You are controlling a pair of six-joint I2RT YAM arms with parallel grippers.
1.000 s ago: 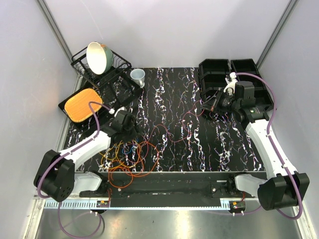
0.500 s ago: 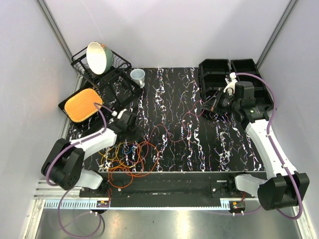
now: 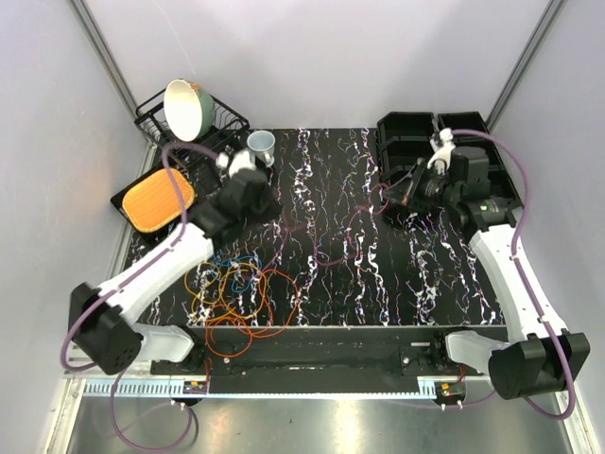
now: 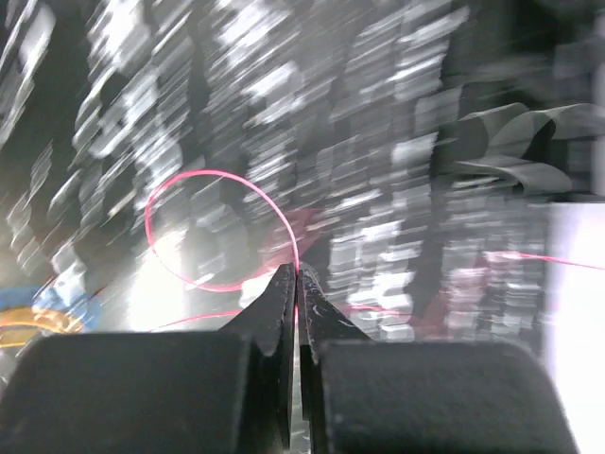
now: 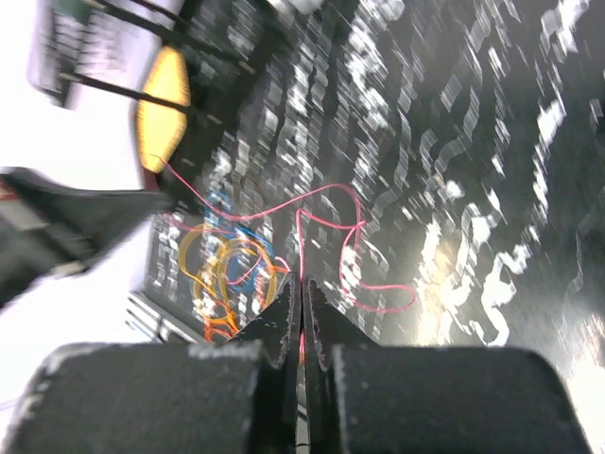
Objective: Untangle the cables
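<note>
The cables (image 3: 238, 295) lie in a loose tangle of orange, yellow, blue and red loops near the table's front left edge. One thin red cable (image 5: 326, 189) leads out of the pile and stretches between both grippers above the table. My left gripper (image 3: 265, 210) is raised over the back left of the table and is shut on this red cable, which curls into a loop (image 4: 219, 173) just past the gripper (image 4: 297, 274). My right gripper (image 3: 389, 204), in front of the black bins, is shut on the same cable's other stretch (image 5: 302, 284). The pile (image 5: 227, 270) shows beyond it.
A black dish rack (image 3: 203, 132) with a tilted bowl (image 3: 184, 107) stands at the back left. A pale cup (image 3: 262, 144) sits beside it, and an orange plate (image 3: 159, 199) rests on a black tray. Black bins (image 3: 444, 142) fill the back right corner.
My left gripper closed on the red cable, then rose and swung toward the back of the table, pulling the cable out of the pile. The right gripper lifted slightly, still shut.
</note>
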